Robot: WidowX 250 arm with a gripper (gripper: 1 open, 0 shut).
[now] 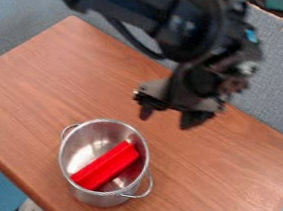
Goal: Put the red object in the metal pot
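Observation:
The red object (107, 165), a long flat block, lies tilted inside the metal pot (77, 138), one end low on the floor and the other leaning toward the far rim. The shiny pot stands near the table's front edge with a loop handle facing front right. My gripper (168, 113) hangs above and behind the pot, open, with nothing between its dark fingers. It is clear of the pot's rim.
The wooden table (54, 74) stretches left and behind the pot. Its front edge runs diagonally just below the pot. A grey-blue partition (279, 69) rises behind the table. The dark arm (106, 1) reaches in from the upper left.

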